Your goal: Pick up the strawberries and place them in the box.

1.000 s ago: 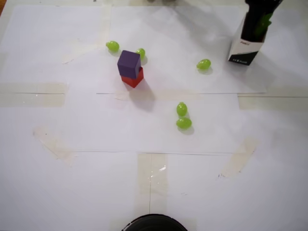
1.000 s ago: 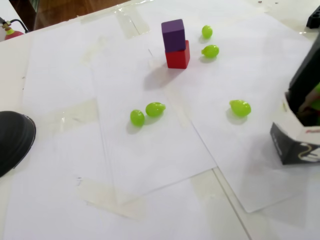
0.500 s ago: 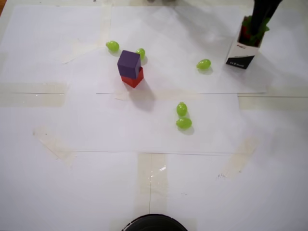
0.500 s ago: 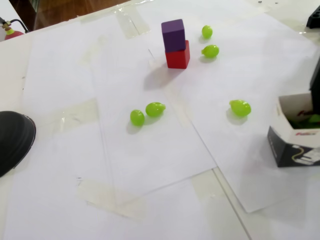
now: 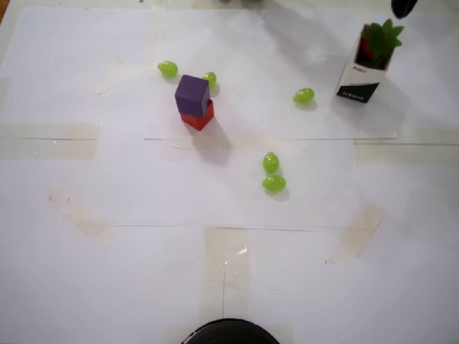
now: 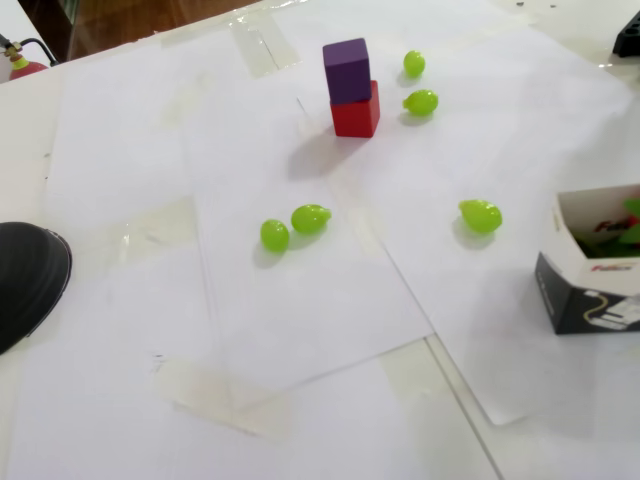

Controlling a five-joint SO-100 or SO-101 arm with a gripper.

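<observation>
- Strawberries (image 5: 374, 43) sit inside the white box (image 5: 358, 80) at top right of the overhead view; green leafy tops poke above the rim, red just visible below.
- End effector (image 5: 403, 7): only a dark tip at the top edge of the overhead view, so I can't tell its opening; looks empty.
- Risk: box is light and narrow, and a low pass could clip the leaves or tip it.
- Risk: green grapes (image 5: 272, 173) are decoys; the nearest green grape (image 6: 480, 215) lies near the box.
- Purple cube (image 6: 346, 69) stacked on red cube (image 6: 356, 112), well apart.
- Bench (image 5: 129, 272): taped white paper sheets; wood floor at far corner of the fixed view.
</observation>
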